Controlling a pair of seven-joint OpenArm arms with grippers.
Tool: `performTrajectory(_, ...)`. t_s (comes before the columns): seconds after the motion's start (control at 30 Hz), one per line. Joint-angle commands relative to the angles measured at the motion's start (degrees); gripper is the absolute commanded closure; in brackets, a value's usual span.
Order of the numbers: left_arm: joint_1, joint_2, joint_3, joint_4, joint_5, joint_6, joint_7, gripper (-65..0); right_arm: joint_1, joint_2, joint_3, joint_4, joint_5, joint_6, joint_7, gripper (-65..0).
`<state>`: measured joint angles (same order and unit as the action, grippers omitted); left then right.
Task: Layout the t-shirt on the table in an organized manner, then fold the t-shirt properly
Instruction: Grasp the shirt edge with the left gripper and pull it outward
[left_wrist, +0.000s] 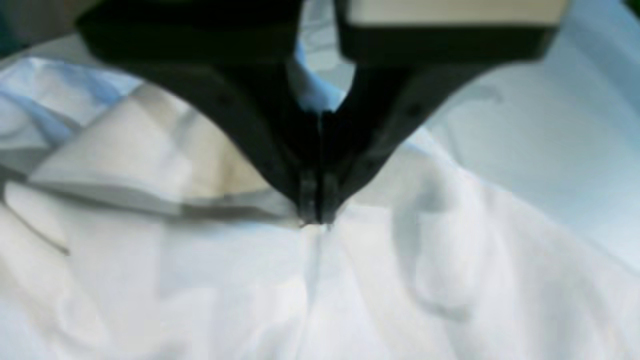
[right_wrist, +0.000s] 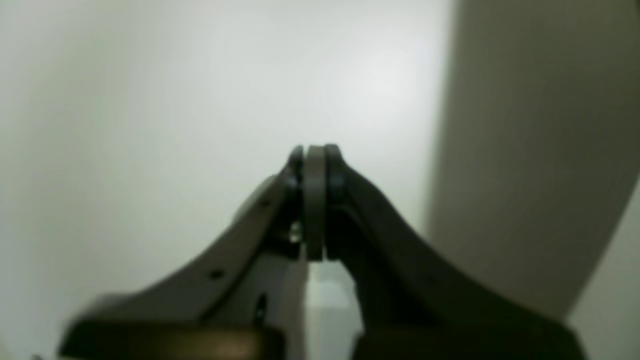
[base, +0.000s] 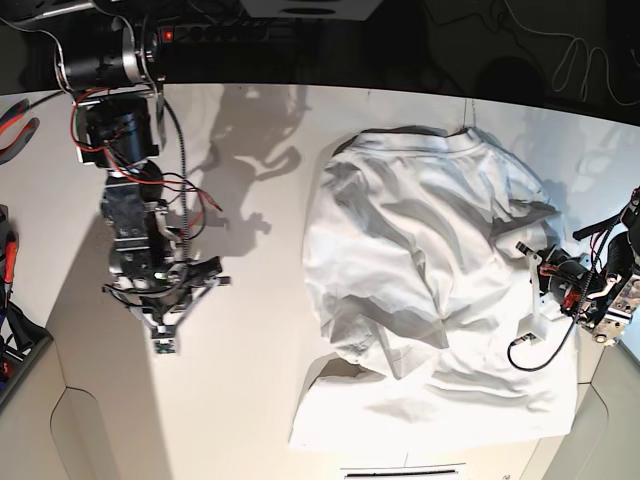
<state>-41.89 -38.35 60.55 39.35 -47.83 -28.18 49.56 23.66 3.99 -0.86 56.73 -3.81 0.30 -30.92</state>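
Left pincer pinches the t-shirt; drag outward slowly (cloth bunches easily) across the tabletop. Right pincer is clenched, empty.

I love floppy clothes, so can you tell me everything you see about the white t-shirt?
The t-shirt is plain white, soft, wrinkly cloth. It lies rumpled on the white table, not yet spread flat: one side is folded over onto the middle, making shadowed creases. One straight edge lies along the near side, another at the far side. The left gripper is shut, pinching a fold of it at its edge. The right gripper is away from it, touching nothing.
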Motion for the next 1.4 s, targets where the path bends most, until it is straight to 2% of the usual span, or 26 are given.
performTrajectory(0.0,-0.39,-0.02,-0.61,1.03,-2.78,-2.23,-0.07,0.0,1.55,0.59,0.76,0.81,2.19,2.32,-0.09,0.0)
performTrajectory(0.1,0.87,0.76,-5.44,3.87,-6.40,-7.43,-0.68,0.0,1.22,0.46,1.88,2.08,10.19,12.83,-3.98,0.0)
performTrajectory(0.17,1.97,0.92,-11.43,7.02,-10.64,-11.69,-1.38,0.0,-0.28,-0.76,1.88,5.84,14.16,17.33,-5.40,0.0)
performTrajectory(0.23,3.23,1.05,-18.58,10.43,-15.23,-11.82,-1.51,0.0,-2.86,-2.47,1.86,12.61,15.87,18.18,-6.25,0.0)
performTrajectory(0.37,4.94,1.22,-31.21,13.90,-16.92,-11.82,-2.25,0.0,-8.90,-6.97,1.84,28.50,19.19,18.21,-10.21,0.0)
performTrajectory(0.43,4.87,1.22,-34.60,13.90,-13.27,-11.82,-4.13,0.0,-12.02,-9.16,1.38,34.10,21.79,19.74,-12.20,0.0)
performTrajectory(0.5,4.79,1.20,-35.74,13.84,-4.04,-11.82,-9.42,0.0,-15.23,-11.06,0.26,36.79,23.41,20.83,-12.24,0.0)
performTrajectory(0.6,5.77,1.38,-35.54,13.49,9.66,-11.82,-18.14,0.0,-19.87,-12.61,-2.82,36.63,23.71,20.94,-12.22,0.0)
performTrajectory(0.63,6.16,1.51,-35.12,13.09,12.46,-9.57,-20.68,0.0,-21.49,-12.61,-4.07,36.28,23.74,20.94,-12.22,0.0)
performTrajectory(0.77,7.21,3.58,-34.64,9.38,22.14,-2.49,-28.28,0.0,-27.19,-12.59,-7.41,34.91,22.84,20.90,-11.98,0.0)
performTrajectory(0.83,7.48,5.40,-34.62,5.38,26.62,-0.68,-31.98,0.0,-29.31,-12.57,-7.50,34.03,21.20,20.44,-11.30,0.0)
performTrajectory(0.93,7.67,7.82,-34.32,-2.62,29.03,0.63,-34.36,0.0,-31.04,-11.82,-7.34,31.98,16.74,19.02,-9.55,0.0)
performTrajectory(1.03,8.20,9.05,-34.14,-9.27,29.70,0.52,-33.33,0.0,-30.82,-8.98,-7.32,29.75,13.97,16.26,-6.97,0.0)
performTrajectory(1.2,11.54,7.37,-34.16,-9.92,27.74,0.00,-30.34,0.0,-27.65,-3.52,-6.67,26.51,10.40,12.81,-2.47,0.0)
performTrajectory(1.37,15.45,4.74,-34.25,-4.61,13.99,-5.25,-15.19,0.0,-19.52,-0.68,-2.91,19.63,9.77,12.72,-2.25,0.0)
